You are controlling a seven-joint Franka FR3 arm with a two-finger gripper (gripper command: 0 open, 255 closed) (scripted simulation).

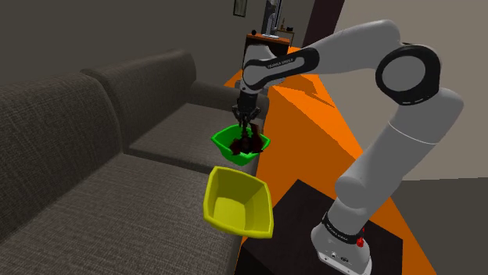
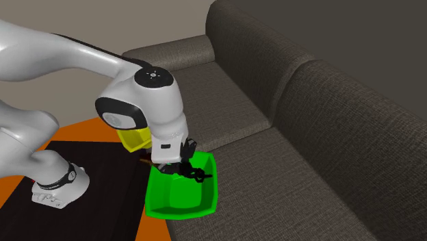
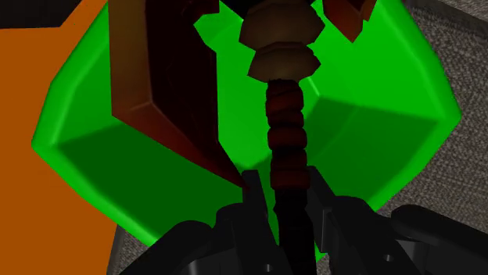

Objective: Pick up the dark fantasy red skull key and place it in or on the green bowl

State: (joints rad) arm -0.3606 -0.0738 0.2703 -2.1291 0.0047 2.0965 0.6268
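My gripper (image 1: 245, 126) is closed on the key (image 3: 285, 129). Both fingers (image 3: 254, 195) pinch the thin dark end of its shaft, and nothing looks loose from what I can see. The key's long axis runs straight out from between the fingers, on the same line the gripper points, so it hangs pretty much straight down off me. The beaded red shaft comes first, then the tan knobby bit, with the wide dark-red blade part off to one side.

What matters is that the green bowl (image 2: 179, 204) is right underneath. In the wrist view the key lies against the bowl's inside with green on both sides of it, so I'd say I'm centred well enough. In the shoulder view the key's lower end is down around rim level, maybe dipped inside. I can't tell if it touches the bowl's floor.

The green bowl sits at the front edge of the sofa (image 1: 86, 180) seat. The yellow bowl (image 1: 237, 205) is just beside it, on the side nearer my stand (image 1: 301, 215), so drifting that way is the thing to avoid. My take is no sideways move, just a short drop and let go. I'd guess the key tips over onto its blade once freed, which is fine if it lands inside.
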